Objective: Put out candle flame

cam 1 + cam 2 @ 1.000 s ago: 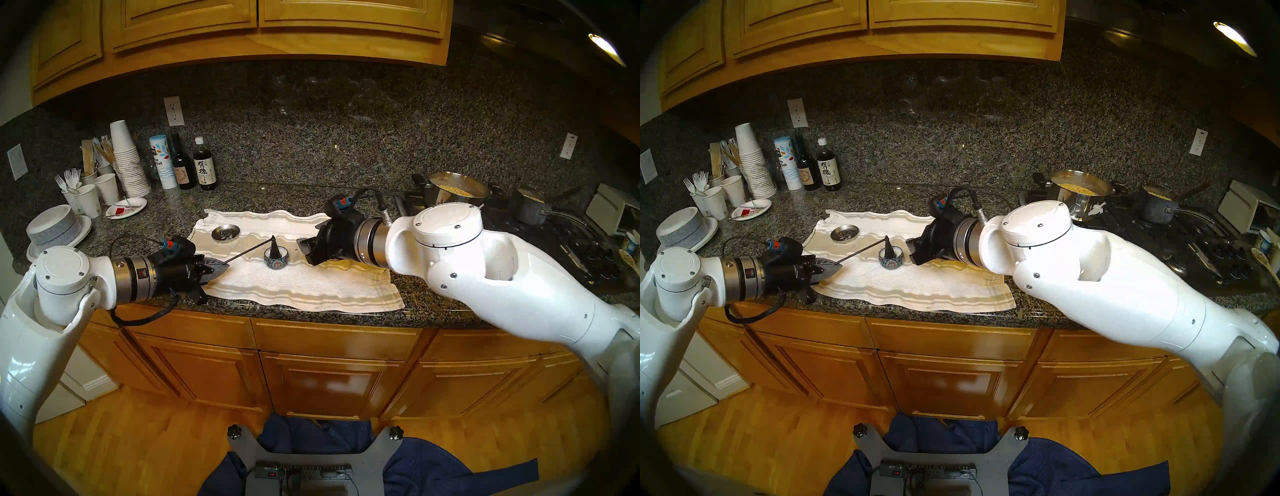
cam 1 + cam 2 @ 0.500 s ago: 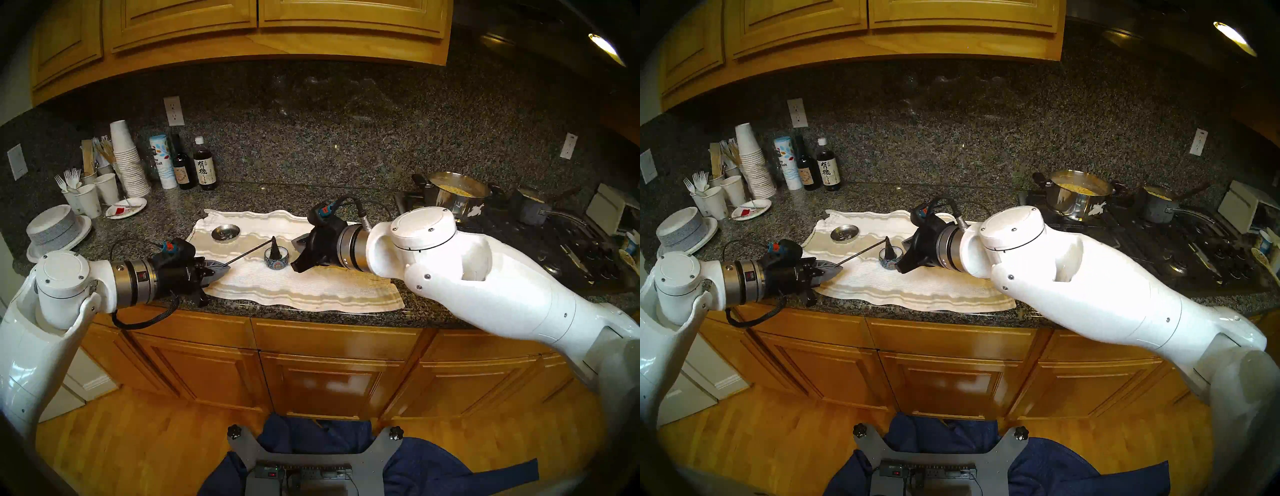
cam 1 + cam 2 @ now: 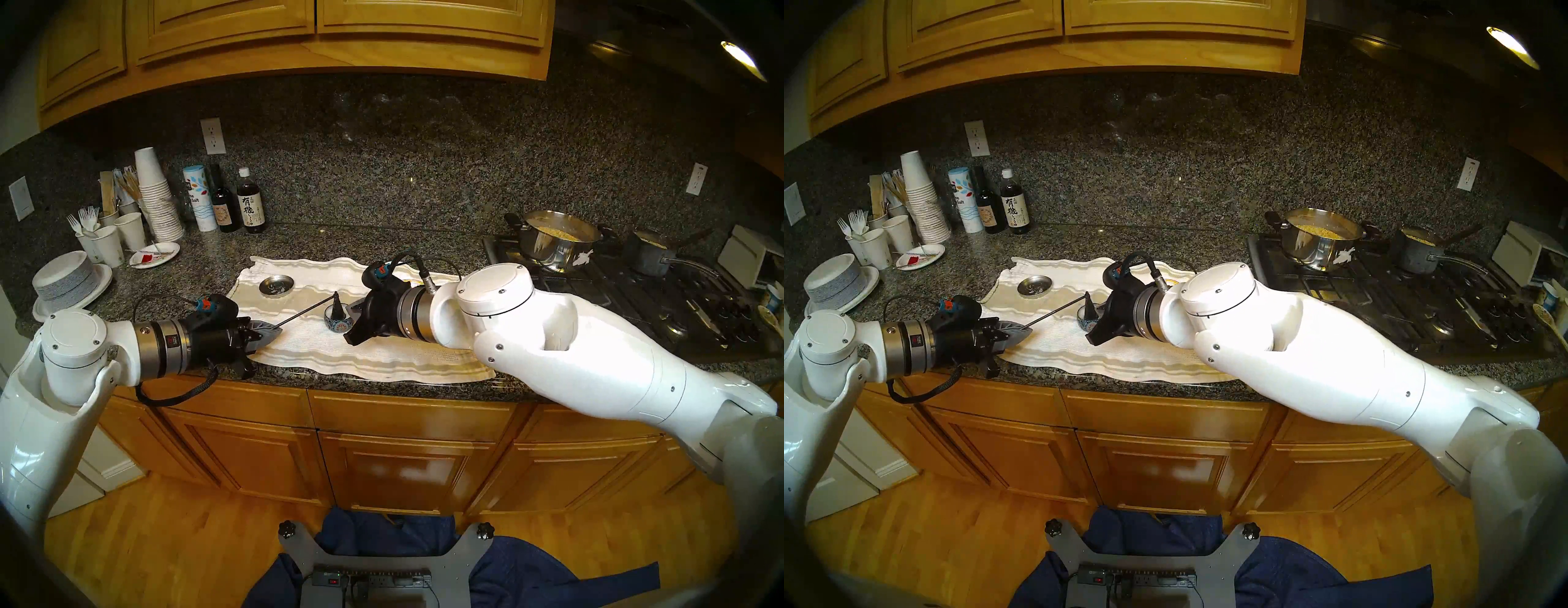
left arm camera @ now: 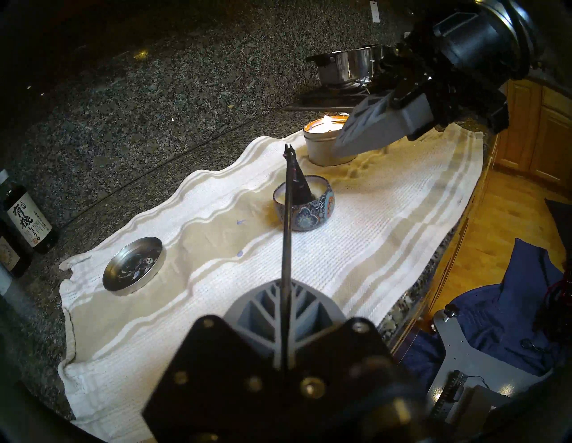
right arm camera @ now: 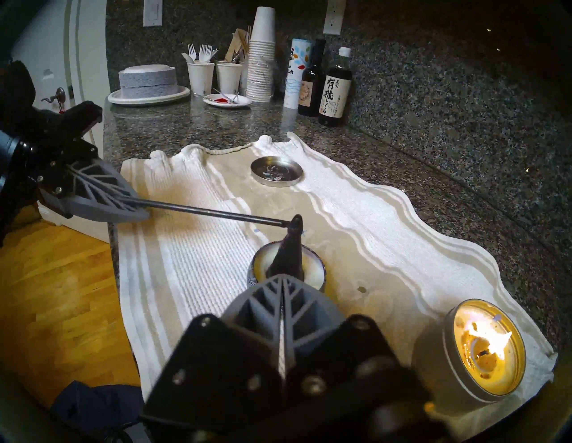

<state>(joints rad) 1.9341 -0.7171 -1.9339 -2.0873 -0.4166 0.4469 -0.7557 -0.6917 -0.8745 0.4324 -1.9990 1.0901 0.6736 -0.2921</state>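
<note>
The left gripper (image 3: 271, 330), reaching level over the counter edge, is clamped on the thin rod of a candle snuffer (image 4: 287, 247), whose black cone (image 5: 286, 253) sits inside a patterned candle tin (image 4: 305, 207) on a striped towel (image 3: 373, 356). The right arm stretches in from the stove side, tilted slightly downward, its gripper (image 4: 340, 145) pressed together and empty just beside the tin. Behind it, a plain silver candle (image 5: 483, 352) burns near the towel's corner. A small metal lid (image 3: 276, 285) lies apart.
</note>
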